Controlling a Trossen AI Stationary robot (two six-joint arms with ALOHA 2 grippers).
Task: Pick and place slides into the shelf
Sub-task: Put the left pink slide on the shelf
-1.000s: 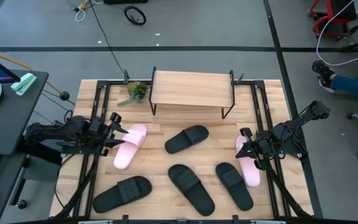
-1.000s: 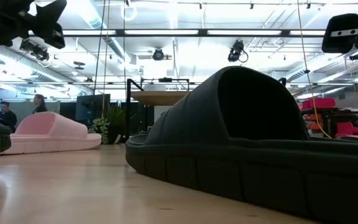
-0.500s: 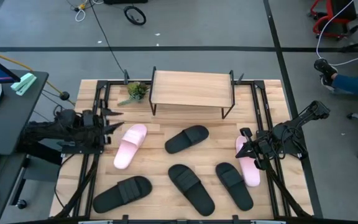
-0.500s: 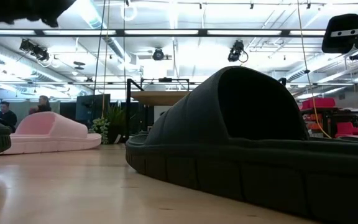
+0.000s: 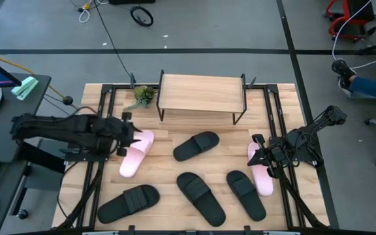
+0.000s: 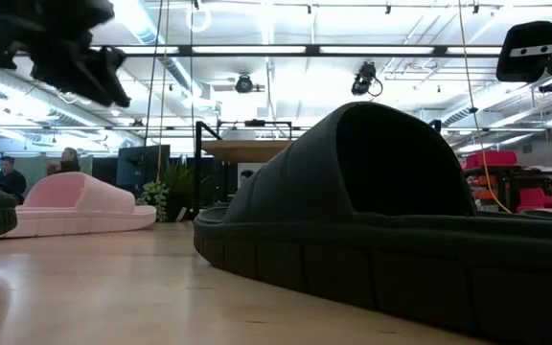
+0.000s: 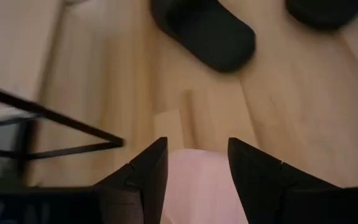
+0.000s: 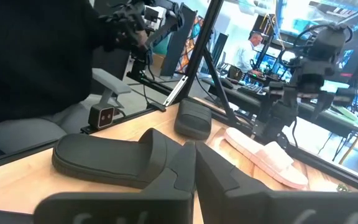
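Observation:
The shelf (image 5: 203,93) stands at the table's far edge on thin black legs. Two pale pink slides lie flat, one on the left (image 5: 136,152) and one on the right (image 5: 261,170). Several black slides (image 5: 196,145) (image 5: 201,198) (image 5: 245,194) lie between and nearer. My left gripper (image 5: 130,134) hangs open above the far end of the left pink slide (image 7: 197,186), well clear of it in the low view (image 6: 65,48). My right gripper (image 5: 256,150) is shut (image 8: 194,152) and waits in the air over the far end of the right pink slide.
A small potted plant (image 5: 142,96) stands left of the shelf. Black metal frame rails (image 5: 103,124) run along both sides of the table. A fourth black slide (image 5: 128,202) lies at the near left. People (image 6: 8,177) sit in the room beyond the table.
My left gripper drew back toward the table's left edge and rose, then swung right again and came down somewhat. It now hangs over the far end of the left pink slide. The slides have stayed where they were.

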